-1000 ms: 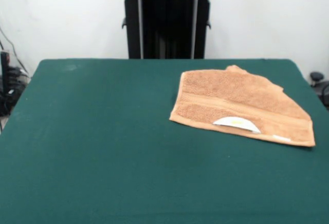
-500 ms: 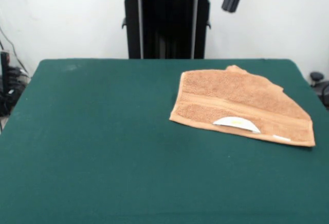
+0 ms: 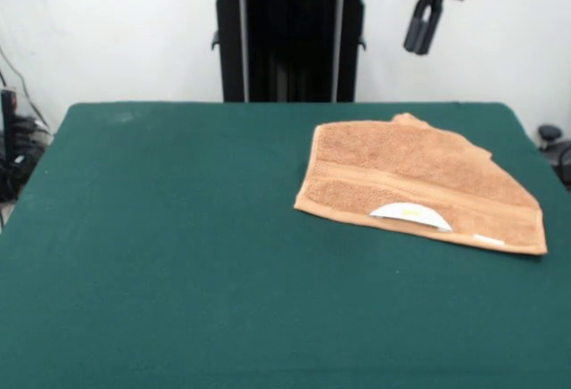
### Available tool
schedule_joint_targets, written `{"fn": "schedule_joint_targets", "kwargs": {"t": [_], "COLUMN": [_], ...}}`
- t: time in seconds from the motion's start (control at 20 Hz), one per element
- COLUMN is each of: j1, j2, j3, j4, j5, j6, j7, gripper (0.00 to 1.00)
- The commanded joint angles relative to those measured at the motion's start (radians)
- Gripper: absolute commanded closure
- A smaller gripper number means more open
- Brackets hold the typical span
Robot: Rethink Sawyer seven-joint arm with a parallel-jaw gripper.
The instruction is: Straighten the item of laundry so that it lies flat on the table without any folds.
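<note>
The item of laundry [image 3: 419,184], a light-brown terry towel, lies on the right half of the dark green table [image 3: 178,246]. It is folded over, with a slanted right edge and a small bump at its far edge. A white label with a yellow mark [image 3: 410,215] shows near its front edge. My gripper [image 3: 419,50] hangs from the red arm high above the table's far edge, above the towel's far side and well clear of it, holding nothing.
The black robot pedestal [image 3: 290,41] stands behind the table's far edge. Cables and dark equipment [image 3: 13,148] sit off the left side, and a dark object [image 3: 553,139] sits off the right side.
The arm has come down into view from the top; a second ago no gripper showed. The towel has not moved.
</note>
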Motion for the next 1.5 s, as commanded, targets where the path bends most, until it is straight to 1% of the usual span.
{"fn": "schedule_joint_targets", "kwargs": {"t": [0.05,0.1,0.4,0.6,0.7,0.9,1.1,1.3,1.5], "j1": [-0.084,-0.089,-0.092,-0.062,-0.061,-0.029,-0.061,-0.104,-0.097], "j2": [0.055,0.069,0.146,0.216,0.237,0.296,0.338,0.378,0.392], "j3": [0.251,0.255,0.243,0.194,0.191,0.178,0.225,0.284,0.276], "j4": [0.131,0.128,0.077,0.039,0.027,0.000,-0.001,0.004,-0.008], "j5": [-0.068,-0.075,-0.087,-0.068,-0.055,-0.014,-0.010,-0.018,-0.005], "j6": [-0.124,-0.148,-0.196,-0.208,-0.202,-0.211,-0.245,-0.311,-0.332], "j7": [0.004,0.019,0.071,0.101,0.105,0.139,0.141,0.145,0.155], "gripper": [1.00,1.00,1.00,1.00,1.00,1.00,1.00,1.00,1.00]}}
